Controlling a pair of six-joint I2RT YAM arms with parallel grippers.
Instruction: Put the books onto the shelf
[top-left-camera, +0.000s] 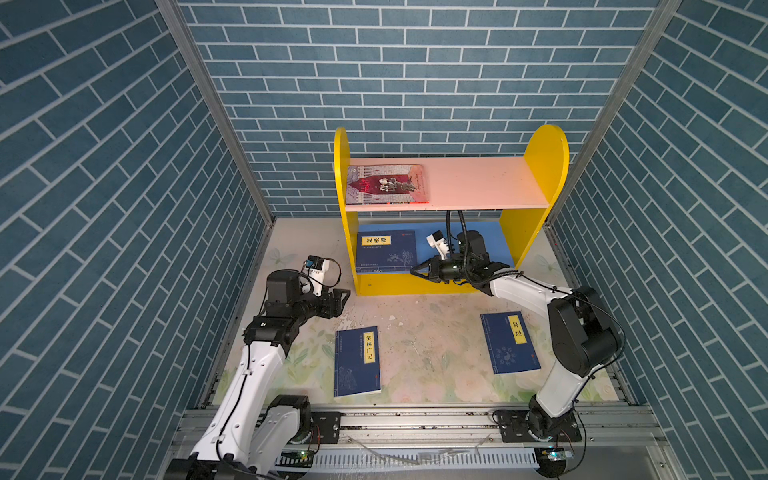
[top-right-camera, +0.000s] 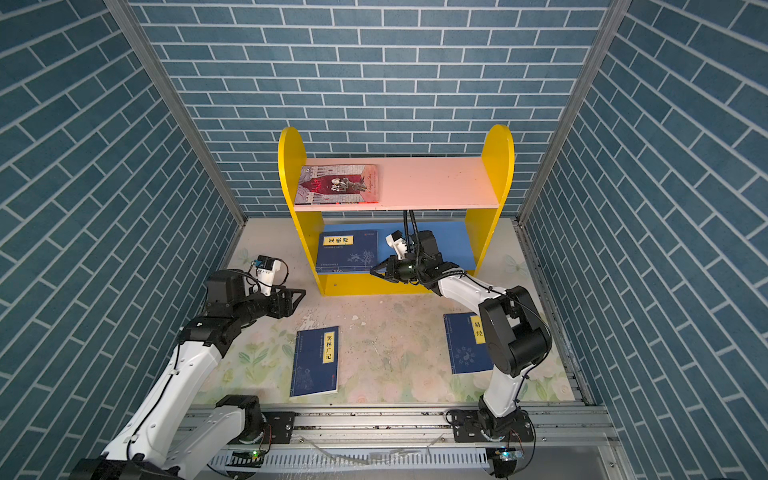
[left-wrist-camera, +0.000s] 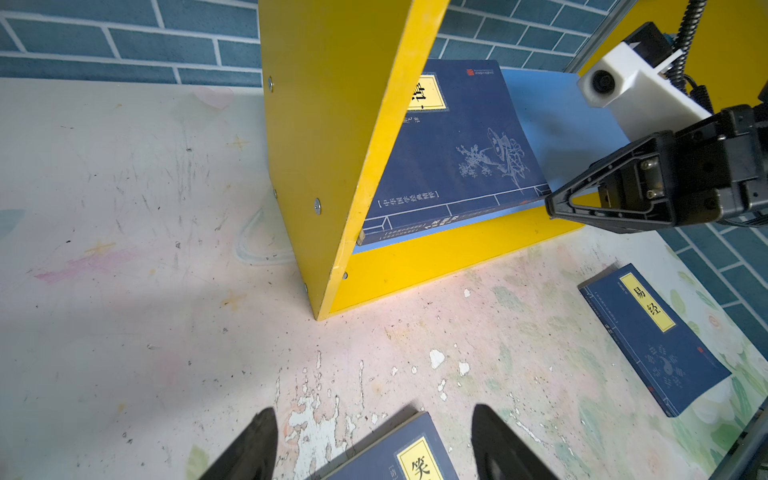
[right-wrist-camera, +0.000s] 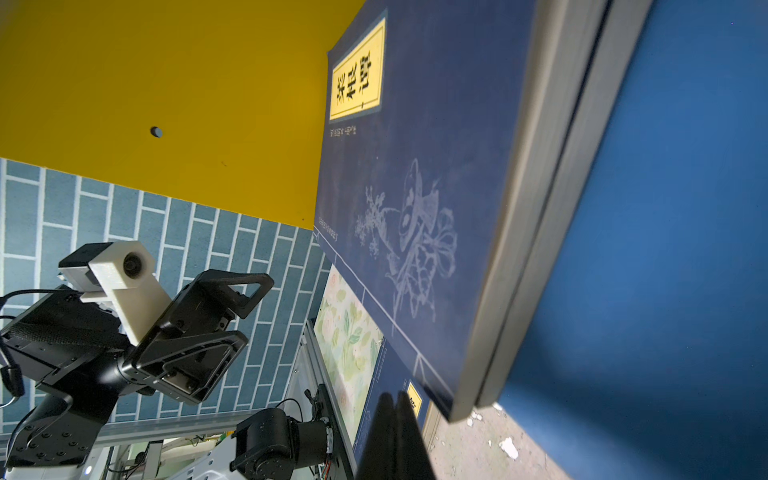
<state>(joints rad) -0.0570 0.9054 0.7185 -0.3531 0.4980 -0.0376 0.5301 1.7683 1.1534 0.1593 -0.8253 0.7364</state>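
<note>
Jaws of the left gripper (top-left-camera: 341, 300) stand apart and empty in both top views, out in front of the shelf (top-left-camera: 544, 166) and past its left side panel, while the right gripper (top-left-camera: 413, 272) has its jaws pressed together, holding nothing, at the front edge of the shelf's blue lower board (top-left-camera: 494, 241). A grey-and-red book (top-left-camera: 386, 185) lies flat at the left end of the shelf's pink upper board (top-left-camera: 478, 183), a navy stack (top-left-camera: 386, 251) lies flat at the left end of the lower board, and two loose navy books lie cover-up on the table (top-left-camera: 428, 332) in front of the shelf, the left loose book (top-left-camera: 357, 361) and the right loose book (top-left-camera: 510, 343), well apart. From the left wrist, the spread fingers (left-wrist-camera: 257, 449) hang above the left loose book (left-wrist-camera: 411, 453), short of the shelf's left panel (left-wrist-camera: 324, 124), and the right gripper's tip sits just beside the stack's front corner; contact cannot be told. From the right wrist, the stack (right-wrist-camera: 415, 187) shows two books, one on the other, against the shelf's yellow panel, with the joined fingertips (right-wrist-camera: 392, 399) just outside its corner.
</note>
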